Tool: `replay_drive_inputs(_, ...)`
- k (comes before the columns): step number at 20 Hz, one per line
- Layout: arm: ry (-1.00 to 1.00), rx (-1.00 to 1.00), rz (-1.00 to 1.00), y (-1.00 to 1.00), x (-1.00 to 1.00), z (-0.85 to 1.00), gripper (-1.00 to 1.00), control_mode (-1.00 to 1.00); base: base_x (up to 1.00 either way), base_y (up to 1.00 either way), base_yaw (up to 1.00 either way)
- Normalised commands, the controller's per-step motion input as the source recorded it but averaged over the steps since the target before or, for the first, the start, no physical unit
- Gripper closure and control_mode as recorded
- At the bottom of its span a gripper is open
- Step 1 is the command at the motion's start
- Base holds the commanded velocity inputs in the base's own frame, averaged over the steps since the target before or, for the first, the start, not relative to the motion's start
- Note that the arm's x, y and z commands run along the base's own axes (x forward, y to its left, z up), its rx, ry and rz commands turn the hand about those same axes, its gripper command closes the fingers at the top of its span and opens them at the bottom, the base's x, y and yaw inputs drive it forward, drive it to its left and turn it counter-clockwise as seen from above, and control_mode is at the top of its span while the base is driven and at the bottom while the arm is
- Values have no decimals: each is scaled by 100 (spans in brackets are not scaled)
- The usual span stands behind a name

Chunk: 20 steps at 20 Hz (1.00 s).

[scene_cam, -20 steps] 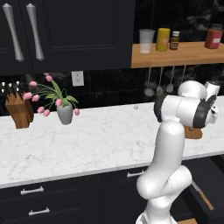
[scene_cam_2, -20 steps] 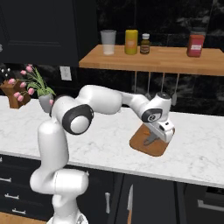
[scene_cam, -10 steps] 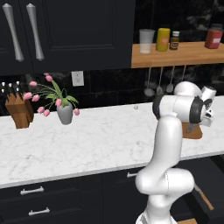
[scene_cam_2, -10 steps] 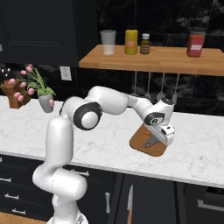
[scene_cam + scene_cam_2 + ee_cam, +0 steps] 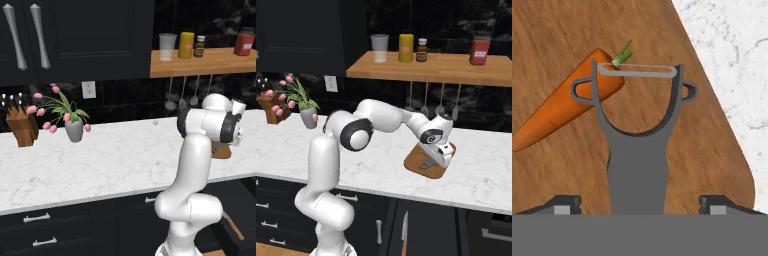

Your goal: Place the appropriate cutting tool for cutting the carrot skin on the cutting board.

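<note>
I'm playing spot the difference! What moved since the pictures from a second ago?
The arm stretched further right and the gripper sank lower over the board, bringing the grey peeler down near the carrot. Whether the peeler has been let go cannot be told. The shelf jars, flowers and knife block stayed put.

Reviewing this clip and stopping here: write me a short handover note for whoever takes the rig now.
Gripper: jaws set wide either side of the grey peeler's handle; whether they still touch it cannot be told.
Things: the peeler lies over the cutting board, its blade end crossing the carrot's leafy top. The board sits on the marble counter under the wall shelf.
Done: peeler brought to the board.
Left: confirm release, then probably lift the hand straight away without dragging peeler or carrot.
</note>
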Motion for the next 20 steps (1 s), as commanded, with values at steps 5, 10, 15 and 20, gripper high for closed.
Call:
replay_drive_inputs(5,0,0,0,0,-77,68,-100,-100,0,0,0)
replay_drive_inputs(10,0,0,0,5,-93,80,-100,-100,0,0,0)
replay_drive_inputs(15,0,0,0,48,-84,47,-100,-100,0,0,0)
replay_drive_inputs(20,0,-3,0,79,-69,33,-100,-100,0,0,0)
